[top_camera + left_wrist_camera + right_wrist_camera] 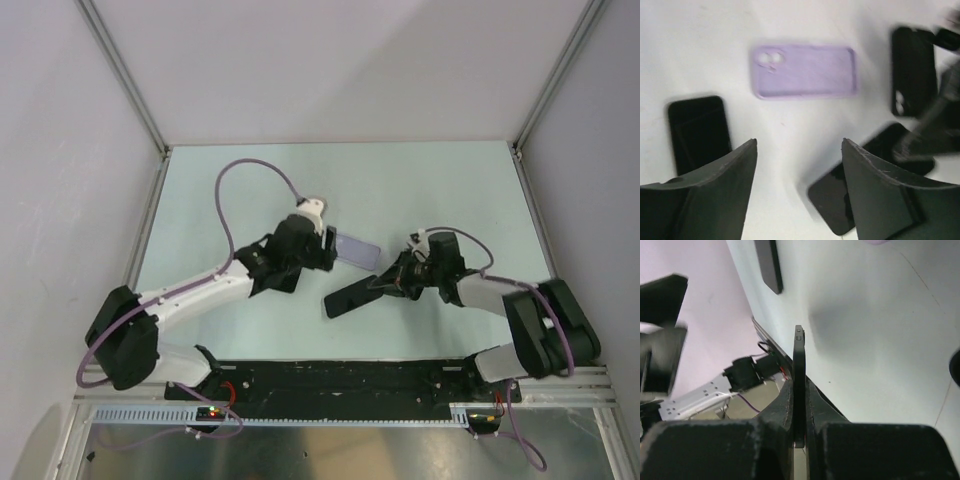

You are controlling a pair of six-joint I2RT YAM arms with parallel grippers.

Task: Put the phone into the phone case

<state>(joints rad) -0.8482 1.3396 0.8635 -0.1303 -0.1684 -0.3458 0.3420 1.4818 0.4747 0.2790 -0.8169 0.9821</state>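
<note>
A lilac phone case (356, 250) lies flat on the table, just right of my left gripper (326, 246). In the left wrist view the case (805, 71) lies ahead of the open, empty left gripper (800, 142). My right gripper (393, 281) is shut on one end of a black phone (350, 297), holding it out to the left above the table. In the right wrist view the phone (799, 365) shows edge-on, clamped in the right gripper (799, 386). The held phone (860, 185) also shows blurred at the lower right of the left wrist view.
A second black phone (699, 131) lies on the table left of the case; it also shows in the right wrist view (768, 265). A black case-like slab with camera holes (912, 70) lies right of the lilac case. Enclosure walls (60, 150) surround the table.
</note>
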